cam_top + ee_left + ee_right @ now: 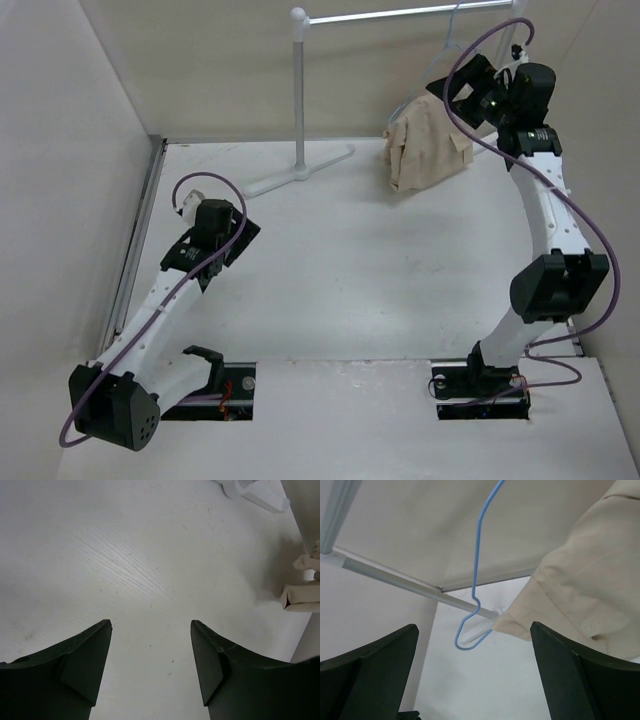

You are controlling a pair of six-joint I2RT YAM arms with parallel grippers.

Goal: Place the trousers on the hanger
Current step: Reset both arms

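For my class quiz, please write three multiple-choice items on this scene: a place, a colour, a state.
1. Where are the trousers? A. near left B. far right, by the right end effector C. centre
2. What colour is the hanger? A. red B. black C. blue
3. How is the left end effector? A. open, empty B. shut on cloth C. shut on wire
1 B, they hang below the rail there; 2 C, blue wire in the right wrist view; 3 A, fingers apart, nothing between.
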